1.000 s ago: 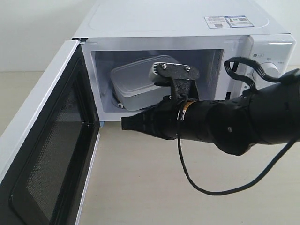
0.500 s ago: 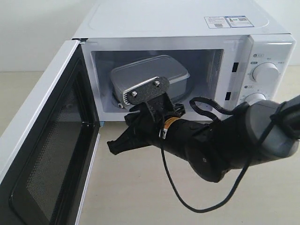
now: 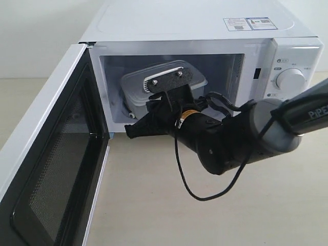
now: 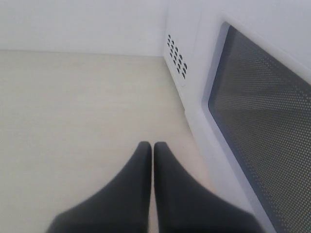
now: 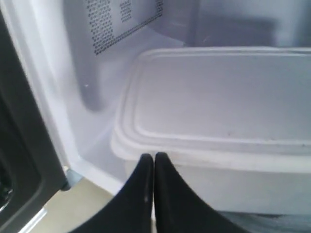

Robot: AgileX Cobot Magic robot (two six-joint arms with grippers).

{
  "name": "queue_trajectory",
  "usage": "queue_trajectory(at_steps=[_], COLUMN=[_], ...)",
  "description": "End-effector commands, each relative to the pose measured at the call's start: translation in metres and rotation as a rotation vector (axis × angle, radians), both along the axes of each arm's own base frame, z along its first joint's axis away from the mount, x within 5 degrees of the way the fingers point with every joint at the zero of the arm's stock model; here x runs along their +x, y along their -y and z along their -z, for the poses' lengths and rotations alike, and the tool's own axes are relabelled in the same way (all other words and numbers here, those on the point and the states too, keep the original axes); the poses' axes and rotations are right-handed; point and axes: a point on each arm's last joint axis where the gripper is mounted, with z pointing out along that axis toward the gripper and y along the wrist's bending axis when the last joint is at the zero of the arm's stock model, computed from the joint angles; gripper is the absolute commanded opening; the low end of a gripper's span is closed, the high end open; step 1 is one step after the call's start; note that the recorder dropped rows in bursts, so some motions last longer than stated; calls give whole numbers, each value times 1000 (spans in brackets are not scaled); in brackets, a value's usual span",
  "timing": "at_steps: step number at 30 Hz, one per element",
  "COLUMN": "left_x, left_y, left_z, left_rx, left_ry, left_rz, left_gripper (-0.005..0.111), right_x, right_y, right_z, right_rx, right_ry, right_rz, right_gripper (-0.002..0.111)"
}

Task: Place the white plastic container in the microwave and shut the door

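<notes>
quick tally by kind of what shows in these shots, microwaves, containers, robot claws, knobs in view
microwave: 1
white plastic container: 1
claws: 2, the left claw and the right claw
knob in view: 1
total: 5

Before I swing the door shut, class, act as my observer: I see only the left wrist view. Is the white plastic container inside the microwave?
Observer: Yes. In the exterior view the white plastic container sits inside the cavity of the microwave, toward its left wall.
Operator: Is the right arm out of the door's path?
Observer: No. The right gripper is shut and sits at the cavity mouth, right by the container's near wall. I cannot tell whether it touches it.
</notes>
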Motion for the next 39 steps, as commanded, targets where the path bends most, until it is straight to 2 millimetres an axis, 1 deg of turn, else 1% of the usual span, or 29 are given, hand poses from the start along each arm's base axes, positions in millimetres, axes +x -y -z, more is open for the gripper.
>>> queue_trajectory(at_steps=[1, 5, 10, 12, 13, 17, 25, 27, 29, 31, 34, 39], left_x=[0, 0, 0, 0, 0, 0, 0, 0, 0, 0, 0, 0], left_y=[0, 0, 0, 0, 0, 0, 0, 0, 0, 0, 0, 0], left_z=[0, 0, 0, 0, 0, 0, 0, 0, 0, 0, 0, 0], left_rx=[-2, -2, -2, -2, -2, -2, -2, -2, -2, -2, -2, -2], left_ry=[12, 12, 12, 12, 12, 12, 12, 12, 12, 12, 12, 12], left_rz=[-4, -4, -4, -4, -4, -4, -4, -4, -4, -4, -4, -4], left_gripper=[4, 4, 4, 4, 4, 4, 4, 4, 4, 4, 4, 4], right_x=[18, 28, 23, 15, 7, -16, -81, -96, -106, -114, -121, -124], right_y=[4, 3, 3, 7, 13, 28, 71, 81, 88, 93, 97, 98], right_z=[5, 2, -3, -12, -20, -32, -58, -65, -71, -78, -84, -82], right_rx=[-12, -11, -56, -57, -65, -78, -56, -44, -33, -19, -7, -22], right_ry=[-22, -16, -79, -77, -64, -53, -9, 10, 26, 49, 60, 35], right_rz=[21, 25, -6, -9, -14, -17, -9, -8, -9, -11, -12, -25], right_gripper=[0, 0, 0, 0, 0, 0, 0, 0, 0, 0, 0, 0])
